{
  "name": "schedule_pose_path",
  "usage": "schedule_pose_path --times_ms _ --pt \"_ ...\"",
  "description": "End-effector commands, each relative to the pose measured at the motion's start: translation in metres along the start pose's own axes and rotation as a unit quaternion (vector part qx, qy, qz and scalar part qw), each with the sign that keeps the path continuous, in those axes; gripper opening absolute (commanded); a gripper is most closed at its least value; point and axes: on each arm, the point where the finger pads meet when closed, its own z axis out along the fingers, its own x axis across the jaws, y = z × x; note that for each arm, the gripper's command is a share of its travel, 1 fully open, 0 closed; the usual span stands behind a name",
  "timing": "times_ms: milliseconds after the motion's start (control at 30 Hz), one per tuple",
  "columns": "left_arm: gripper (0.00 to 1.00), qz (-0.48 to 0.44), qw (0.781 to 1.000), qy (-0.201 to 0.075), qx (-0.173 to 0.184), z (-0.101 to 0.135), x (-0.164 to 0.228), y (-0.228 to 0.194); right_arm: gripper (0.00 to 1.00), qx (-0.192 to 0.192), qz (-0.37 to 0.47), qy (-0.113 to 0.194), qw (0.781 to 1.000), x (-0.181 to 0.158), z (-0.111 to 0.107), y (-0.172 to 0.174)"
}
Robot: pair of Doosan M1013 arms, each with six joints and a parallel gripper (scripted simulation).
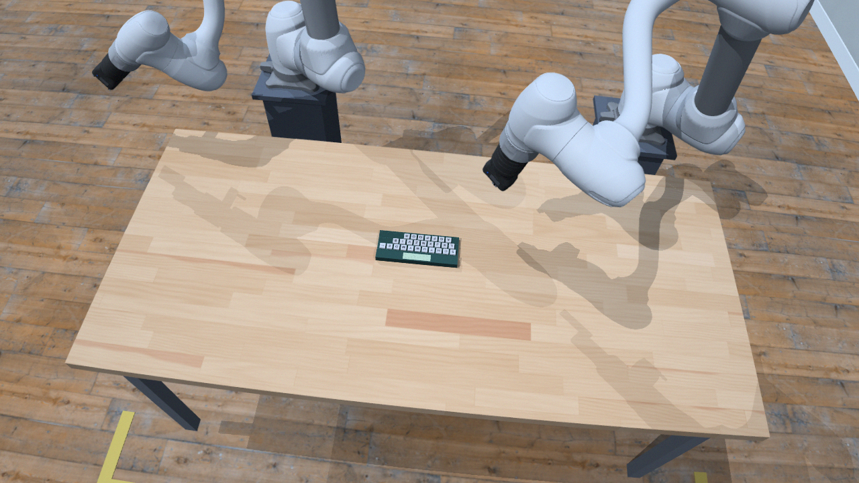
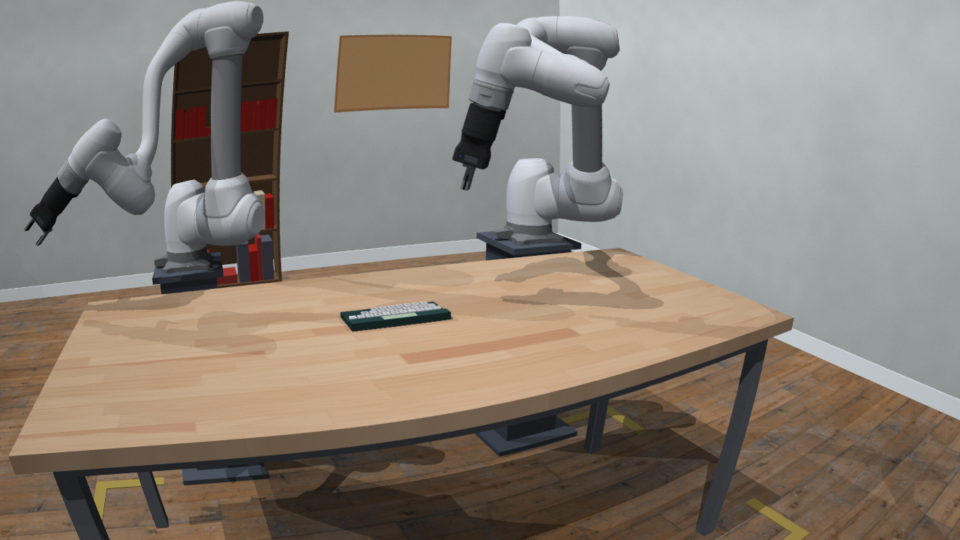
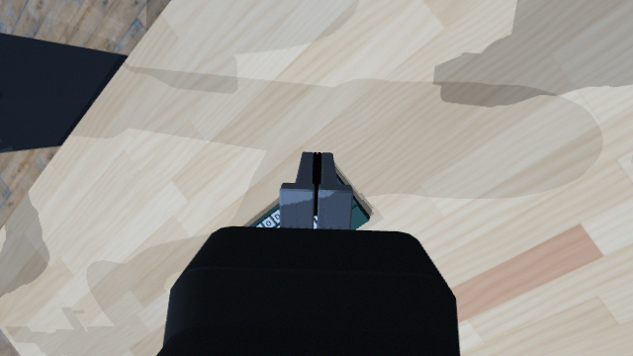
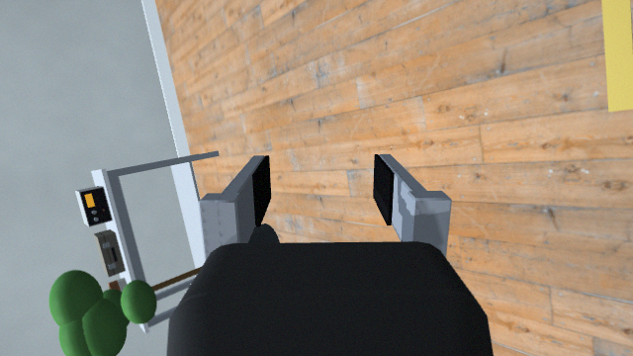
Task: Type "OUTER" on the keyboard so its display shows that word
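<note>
The dark green keyboard with white keys lies flat at the table's middle. Its pale display is on the front side; I can read no letters on it. My left gripper is shut and empty, well above and behind the keyboard. In the left wrist view its fingers and body cover most of the keyboard. My right gripper is open and empty, far from the keyboard and off the table's back corner. In the top view the fingers of both grippers are hidden.
The wooden table has the arms' pedestals along its back edge. The left arm stands on the picture's right, the right arm on its left. A bookcase stands behind the right arm. The right wrist view shows floor, wall and green foliage.
</note>
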Motion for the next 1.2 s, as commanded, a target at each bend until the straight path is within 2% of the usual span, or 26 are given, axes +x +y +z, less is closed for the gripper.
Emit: schedule_pose_path --times_ms 0,167,333,400,433,467,600,733,900,967,1167 --pt "0.0 -0.066 0.997 -0.006 0.028 0.023 -0.02 0.03 1.0 0.077 0.055 0.022 0.995 -0.026 0.018 -0.063" --pt "0.0 -0.14 0.989 -0.004 0.055 0.056 -0.039 0.062 1.0 0.161 0.121 0.058 0.978 -0.035 0.025 -0.137" --pt "0.0 -0.212 0.974 0.003 0.082 0.093 -0.059 0.091 1.0 0.245 0.189 0.106 0.945 -0.032 0.02 -0.213" --pt "0.0 -0.212 0.974 0.003 0.082 0.093 -0.059 0.091 1.0 0.245 0.189 0.106 0.945 -0.032 0.02 -0.213" --pt "0.0 -0.242 0.966 0.008 0.093 0.109 -0.067 0.102 1.0 0.268 0.21 0.124 0.932 -0.028 0.014 -0.244" --pt "0.0 -0.258 0.961 0.011 0.098 0.118 -0.071 0.108 1.0 0.29 0.23 0.141 0.918 -0.024 0.008 -0.259" --pt "0.0 -0.313 0.942 0.022 0.118 0.151 -0.086 0.128 1.0 0.347 0.29 0.2 0.869 -0.007 -0.015 -0.303" --pt "0.0 -0.359 0.923 0.035 0.133 0.181 -0.099 0.142 1.0 0.386 0.343 0.26 0.816 0.008 -0.042 -0.328" --pt "0.0 -0.371 0.918 0.039 0.137 0.189 -0.103 0.146 1.0 0.412 0.401 0.334 0.747 0.022 -0.077 -0.343" --pt "0.0 -0.371 0.918 0.039 0.137 0.189 -0.103 0.146 1.0 0.412 0.401 0.334 0.747 0.022 -0.077 -0.343" --pt "0.0 -0.371 0.918 0.038 0.137 0.19 -0.099 0.146 1.0 0.416 0.445 0.397 0.686 0.028 -0.106 -0.345"
